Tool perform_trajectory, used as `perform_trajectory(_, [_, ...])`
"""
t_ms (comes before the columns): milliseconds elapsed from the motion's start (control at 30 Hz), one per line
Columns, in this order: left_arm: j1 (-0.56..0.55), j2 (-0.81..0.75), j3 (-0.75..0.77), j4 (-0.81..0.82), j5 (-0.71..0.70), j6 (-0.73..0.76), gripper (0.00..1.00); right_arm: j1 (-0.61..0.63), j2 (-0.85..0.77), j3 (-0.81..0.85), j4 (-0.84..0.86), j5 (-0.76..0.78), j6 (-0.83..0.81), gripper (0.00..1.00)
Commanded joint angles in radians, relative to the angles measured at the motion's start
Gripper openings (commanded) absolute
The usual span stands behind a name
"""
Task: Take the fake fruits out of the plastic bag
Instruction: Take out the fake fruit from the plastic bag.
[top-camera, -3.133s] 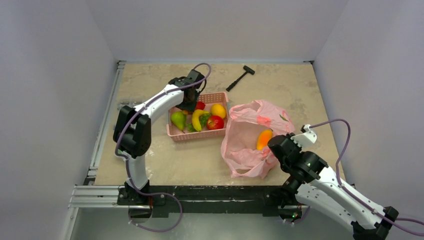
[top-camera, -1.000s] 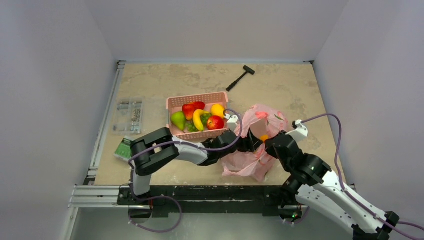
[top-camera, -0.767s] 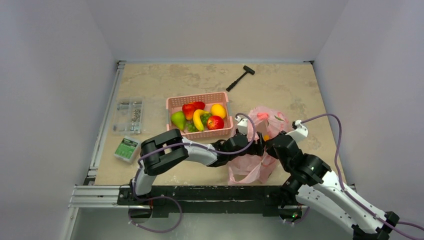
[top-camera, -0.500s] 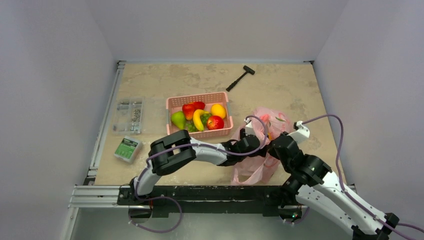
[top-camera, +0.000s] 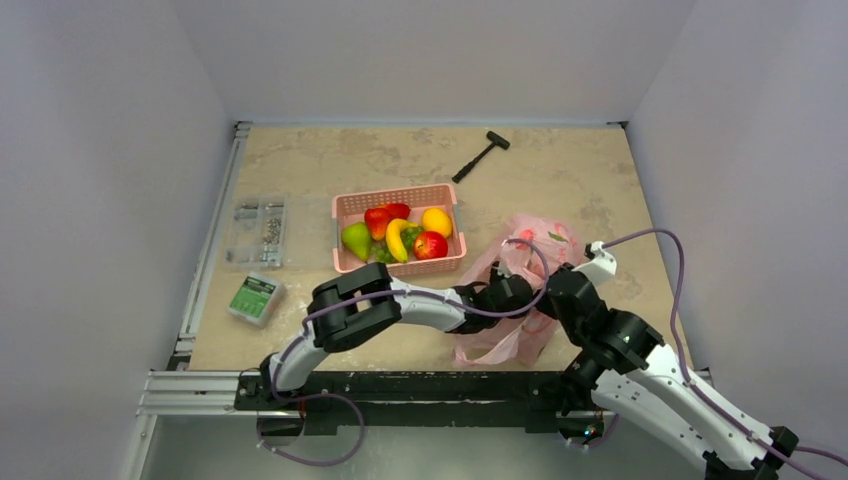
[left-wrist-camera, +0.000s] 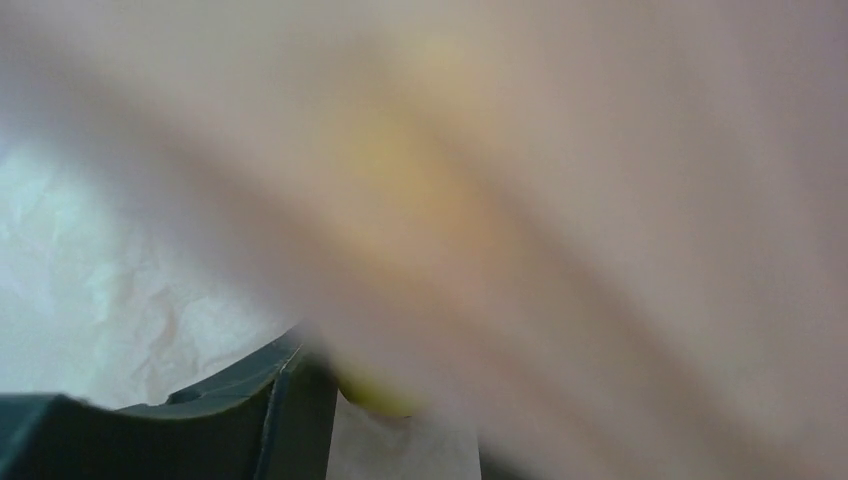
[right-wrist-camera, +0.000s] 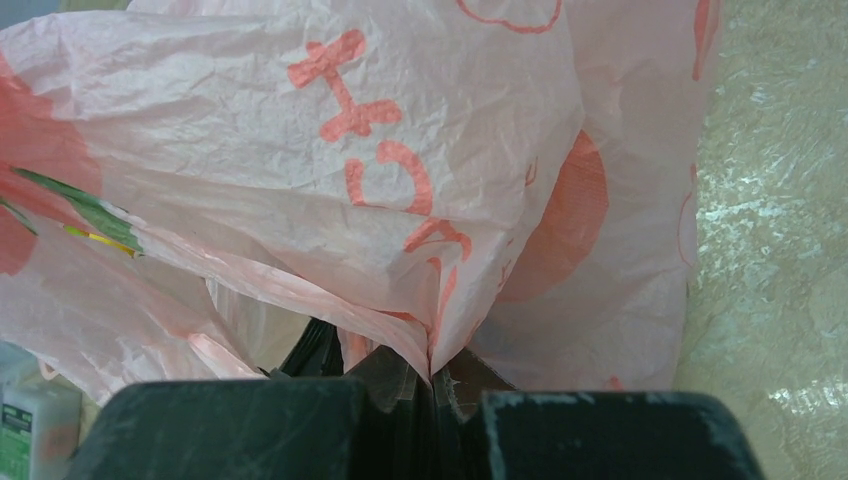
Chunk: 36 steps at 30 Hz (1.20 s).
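**A:** How was the table (top-camera: 300, 160) laid out from above?

**B:** The bag (top-camera: 500, 340) sat slumped at about 4 o'clock, near the front edge. The basket (top-camera: 395, 193) stood just off centre, at 10 o'clock from the bag, and the two were apart.

**A:** And the arms?

**B:** Both met at the bag. The right gripper (right-wrist-camera: 420, 398) was clamped on a bunched fold of the film, holding it up from the 4 o'clock side. The left arm reached across from 9 o'clock, with the left gripper (top-camera: 518, 292) sunk in the bag's mouth.

**A:** Was that one open or closed?

**B:** I couldn't tell. Its wrist view was a pink blur, with one dark finger (left-wrist-camera: 290, 410) at the bottom and the other out of sight.

**A:** How far along was the job?

**B:** Mostly done, I'd say. The banana (top-camera: 397, 240), the apple (top-camera: 431, 245) and the oval fruit (top-camera: 436, 220) lay in the basket beside a pear (top-camera: 355, 240), so they were out of the bag.

**A:** Was anything left inside?

**B:** Probably one piece. A yellow blur (left-wrist-camera: 410, 190) showed against the film ahead of the finger, and a small yellow edge appeared close to its tip. I took that for a fruit inside the bag, waiting to be lifted out. From above, the crumpled film hid it.
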Motion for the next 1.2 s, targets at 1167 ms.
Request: perform_trajectory(1167, [0.147,-0.601,-0.365,-0.036,0.511,0.119,0.0,0.006,0.026,0.0,-0.112,0.176,0.24,0.0])
